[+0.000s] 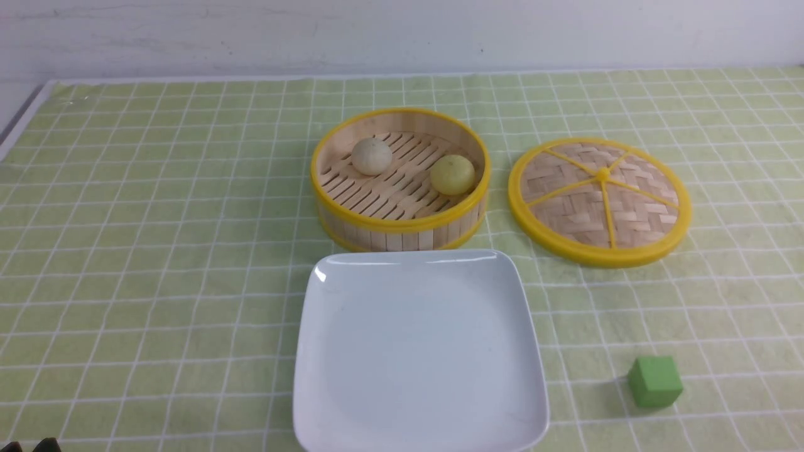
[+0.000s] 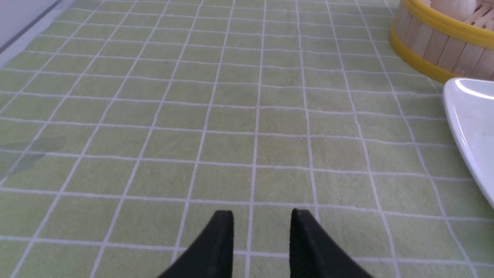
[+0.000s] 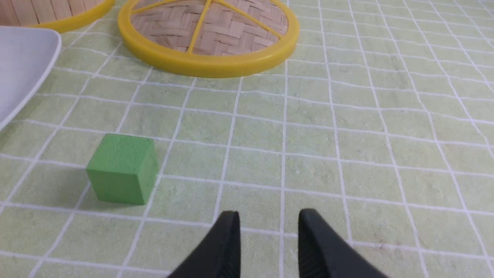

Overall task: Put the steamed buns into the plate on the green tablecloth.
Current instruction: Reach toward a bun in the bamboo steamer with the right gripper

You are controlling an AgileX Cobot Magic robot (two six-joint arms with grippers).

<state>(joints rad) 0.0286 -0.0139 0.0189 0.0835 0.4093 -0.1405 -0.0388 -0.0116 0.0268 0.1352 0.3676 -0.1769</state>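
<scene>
Front view: the steamer basket (image 1: 402,242) holds an off-white bun (image 1: 372,156) and, near its right rim, a yellow bun (image 1: 452,174), both domed; the white plate (image 1: 419,351) sits bare.

Left wrist view: the left gripper's fingers (image 2: 225,243) stand apart.

Right wrist view: the right gripper's fingers (image 3: 231,243) are parted too; the green cube (image 3: 123,168) shows.

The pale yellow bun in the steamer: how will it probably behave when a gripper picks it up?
The pale yellow bun has a rounded dome shape, so it may roll or turn if pushed off-centre. It looks small, so it is probably light. It sits close to the wall of the steamer, which would likely stop it from rolling far that way.
</scene>
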